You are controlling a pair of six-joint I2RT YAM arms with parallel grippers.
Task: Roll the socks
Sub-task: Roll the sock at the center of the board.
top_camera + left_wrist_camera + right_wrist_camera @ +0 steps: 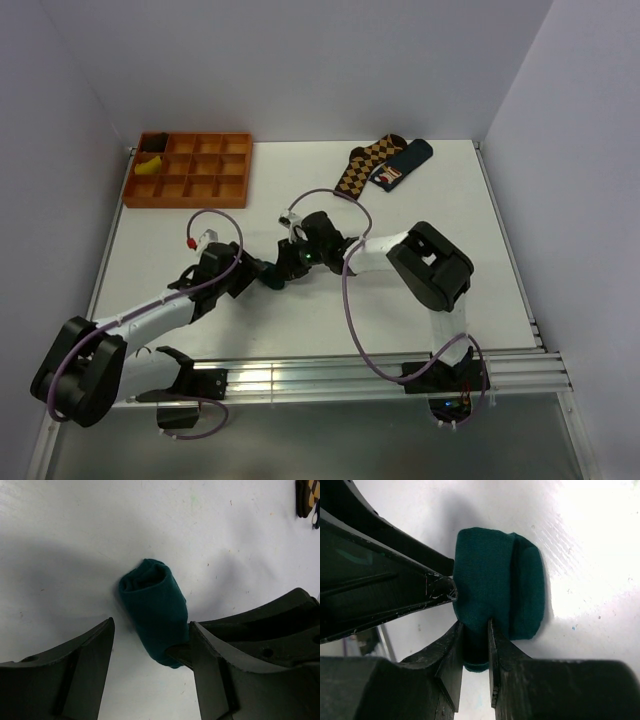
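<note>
**Teal bundle pinched at mid-table, left fingers spread around it**

The rolled sock bundle (495,580), dark teal, lies on the white table (400,290) near its middle, right where your two arms meet. It is a short, fat roll, and the left wrist view shows the open fold at its far end.

Your right end effector (476,630) is pinching the bundle. Its two fingers are pressed nearly together on the near edge, with a fold of teal fabric caught in the narrow gap between them.

Your left end effector (150,630) is spread wide, with the bundle lying between its fingers. One finger touches the side of the roll, just beside the right end effector's tips. The other stands clear of it, with bare table between.

Further out, toward the back of the table and well apart from the bundle, a dark sock (405,160) with a small red-and-white patch lies flat. A brown and orange argyle sock (362,168) lies touching it on its left.

At the back left corner sits an orange tray (186,203) divided into square compartments. A yellow piece (150,166) lies in one of the leftmost compartments, and something dark lies in the compartment behind it; you cannot tell what either is from the top view.
</note>
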